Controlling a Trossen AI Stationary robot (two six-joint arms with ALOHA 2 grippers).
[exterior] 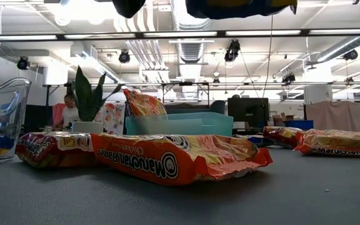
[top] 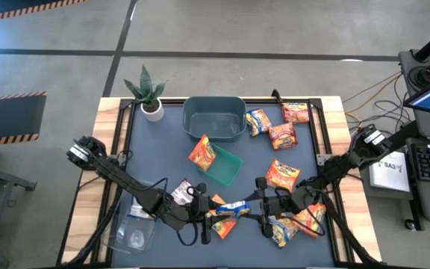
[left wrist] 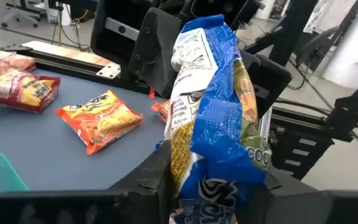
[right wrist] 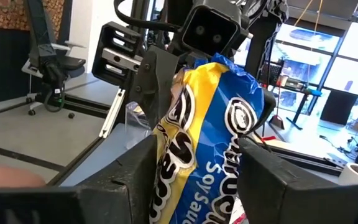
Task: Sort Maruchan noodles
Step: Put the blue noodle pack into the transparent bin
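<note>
A yellow-and-blue noodle packet (top: 234, 207) hangs in the air over the table's near middle, between my two grippers. My left gripper (top: 202, 211) is shut on its left end and my right gripper (top: 263, 205) is opening around its right end. The low view shows the packet (exterior: 239, 7) high above the table. Other packets lie flat on the mat: orange-red ones (top: 282, 174) (top: 283, 135) (top: 295, 112), one (top: 258, 121) by the tub, and several (top: 308, 219) under the right gripper. One orange packet (top: 202, 152) leans on the green tray (top: 228, 169). My left gripper (left wrist: 216, 186) pinches the yellow-and-blue packet's one end (left wrist: 213, 168) between its two fingers, coming level from the table's left. The packet is lifted clear and stretches away toward the other gripper. My right gripper (right wrist: 197, 171) is letting go of the packet's opposite end (right wrist: 194, 155) between its two fingers, coming level from the table's right. The crinkled packet is clear of the table and spans to the left gripper (right wrist: 210, 31) beyond.
A grey-teal tub (top: 213, 117) stands at the far middle, and a potted plant (top: 149, 93) at the far left corner. A clear container (top: 133, 230) sits at the near left. A dark red-and-white packet (top: 179, 192) lies by the left arm. A person (exterior: 69, 112) sits in the room behind.
</note>
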